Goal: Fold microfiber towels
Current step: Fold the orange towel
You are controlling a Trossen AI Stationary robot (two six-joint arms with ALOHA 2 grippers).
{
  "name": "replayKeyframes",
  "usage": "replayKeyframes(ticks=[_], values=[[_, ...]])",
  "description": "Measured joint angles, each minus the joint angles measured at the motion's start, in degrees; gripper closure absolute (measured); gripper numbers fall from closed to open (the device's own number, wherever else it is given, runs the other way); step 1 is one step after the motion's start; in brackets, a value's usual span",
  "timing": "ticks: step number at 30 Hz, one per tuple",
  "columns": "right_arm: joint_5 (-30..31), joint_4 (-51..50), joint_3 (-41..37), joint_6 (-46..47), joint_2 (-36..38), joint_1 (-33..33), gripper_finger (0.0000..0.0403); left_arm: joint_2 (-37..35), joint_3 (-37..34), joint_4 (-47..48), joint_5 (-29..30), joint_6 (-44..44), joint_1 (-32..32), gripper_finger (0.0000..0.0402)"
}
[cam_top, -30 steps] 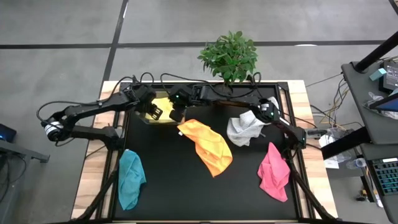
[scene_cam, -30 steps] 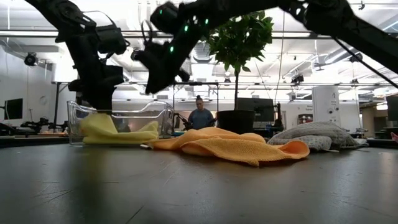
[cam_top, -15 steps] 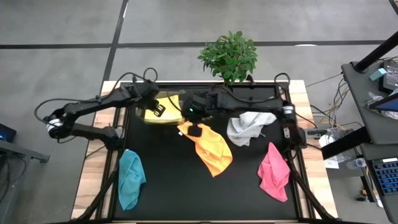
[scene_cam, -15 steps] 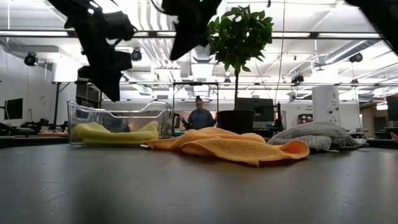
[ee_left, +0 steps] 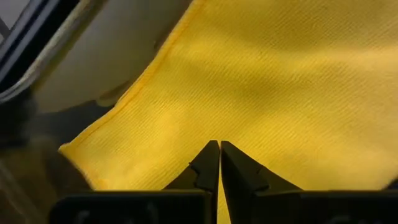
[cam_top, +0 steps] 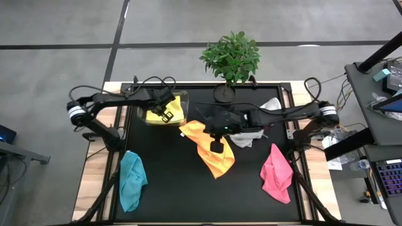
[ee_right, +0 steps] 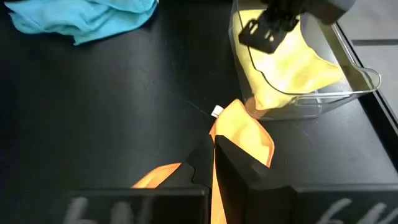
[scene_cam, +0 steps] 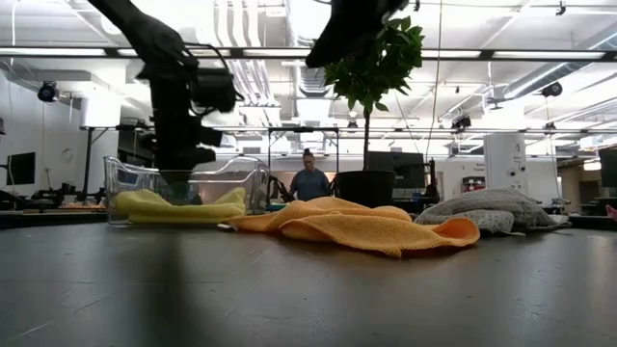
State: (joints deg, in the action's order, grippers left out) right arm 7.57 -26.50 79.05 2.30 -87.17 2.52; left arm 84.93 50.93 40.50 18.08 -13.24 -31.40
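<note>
While over towels (cam_top: 212,149), closed pincers (cam_top: 216,145)

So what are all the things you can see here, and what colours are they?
Yellow towel: one, in the clear box.
Clear box: one, back left of the table.
Orange towel: one, middle.
White-grey towel: one, right of the orange.
Pink towel: one, front right.
Teal towel: one, front left.
Potted plant: one, green, back edge.
Person: one, far behind the table.
Left pincer: shut, over the yellow towel.
Right pincer: shut, above the orange towel.
</note>
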Motion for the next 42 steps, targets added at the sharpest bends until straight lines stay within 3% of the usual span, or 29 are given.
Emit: replayKeyframes(ticks=[10, 23, 34, 42], values=[[0.08, 5.82, -8.89, 1.15, 5.19, -0.02, 0.0394, 3.97, 2.89, -3.95, -0.86, 0.72, -0.02, 0.0401], [0.04, 5.84, -9.01, -0.37, 4.75, -0.02, 0.0394, 4.00, 2.48, -16.46, -1.77, 2.10, -0.11, 0.0402], [0.04, 5.79, -9.08, -0.39, 4.71, -0.02, 0.0394, 4.00, 1.76, -21.00, -1.79, 1.68, -0.11, 0.0402], [0.04, 5.80, -9.48, -0.37, 4.71, -0.02, 0.0394, 4.02, -1.82, -28.09, -1.83, 1.55, -0.11, 0.0401]])
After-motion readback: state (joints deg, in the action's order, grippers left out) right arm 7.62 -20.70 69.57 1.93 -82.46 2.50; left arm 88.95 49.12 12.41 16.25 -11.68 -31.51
